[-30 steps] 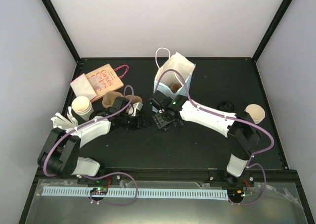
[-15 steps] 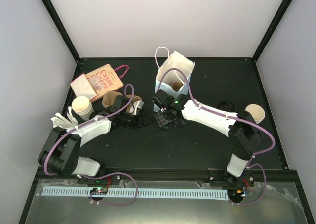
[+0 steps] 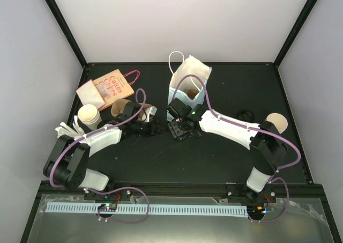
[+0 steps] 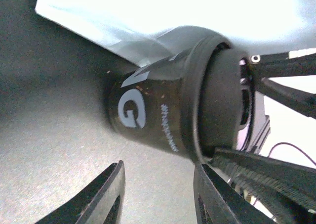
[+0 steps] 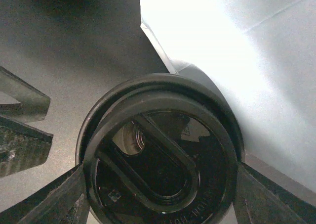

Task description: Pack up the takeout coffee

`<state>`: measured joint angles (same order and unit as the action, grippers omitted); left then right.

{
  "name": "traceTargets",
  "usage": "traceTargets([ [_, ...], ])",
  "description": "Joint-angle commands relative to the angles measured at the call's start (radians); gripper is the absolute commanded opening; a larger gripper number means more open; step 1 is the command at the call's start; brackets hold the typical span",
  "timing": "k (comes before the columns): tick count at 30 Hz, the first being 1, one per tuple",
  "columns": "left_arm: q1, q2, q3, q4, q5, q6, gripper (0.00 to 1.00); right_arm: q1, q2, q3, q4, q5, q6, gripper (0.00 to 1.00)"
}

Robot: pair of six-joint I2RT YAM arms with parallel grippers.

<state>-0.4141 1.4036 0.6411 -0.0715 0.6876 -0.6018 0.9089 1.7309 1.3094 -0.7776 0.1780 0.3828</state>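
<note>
The takeout coffee is a black cup with white lettering (image 4: 148,110) and a black lid (image 5: 163,155). My right gripper (image 5: 160,204) is shut on the lid's rim, one finger on each side, close beside the white paper bag (image 3: 188,82). In the top view the right gripper (image 3: 179,128) hides the cup. My left gripper (image 4: 160,194) stands open just short of the cup with only bare table between its fingers (image 4: 106,194). In the top view the left gripper (image 3: 152,126) sits just left of the right one.
A pink-handled "Cakes" bag (image 3: 107,86) lies at the back left, with brown cardboard pieces (image 3: 123,108) near it. A tan cup (image 3: 88,115) stands at the left and another (image 3: 277,123) at the right. A small black lid (image 3: 245,115) lies at the right.
My left gripper has edged up and right toward the cup. The right gripper with the cup has shifted slightly toward the white bag.
</note>
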Motion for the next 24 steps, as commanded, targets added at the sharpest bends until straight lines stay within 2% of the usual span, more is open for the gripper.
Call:
traceTargets([
  [1, -0.005, 0.033, 0.032, 0.136, 0.068, -0.066, 0.41, -0.027, 0.131, -0.138, -0.174, 0.055, 0.014, 0.75],
  [9, -0.006, 0.13, 0.051, 0.254, 0.107, -0.126, 0.42, -0.027, 0.12, -0.141, -0.161, 0.036, 0.008, 0.74],
  [14, -0.01, 0.168, 0.058, 0.274, 0.1, -0.138, 0.42, -0.027, 0.118, -0.142, -0.161, 0.031, 0.003, 0.74],
  [24, -0.038, 0.196, 0.13, -0.018, -0.081, -0.069, 0.42, -0.027, 0.139, -0.159, -0.165, 0.032, -0.005, 0.74],
])
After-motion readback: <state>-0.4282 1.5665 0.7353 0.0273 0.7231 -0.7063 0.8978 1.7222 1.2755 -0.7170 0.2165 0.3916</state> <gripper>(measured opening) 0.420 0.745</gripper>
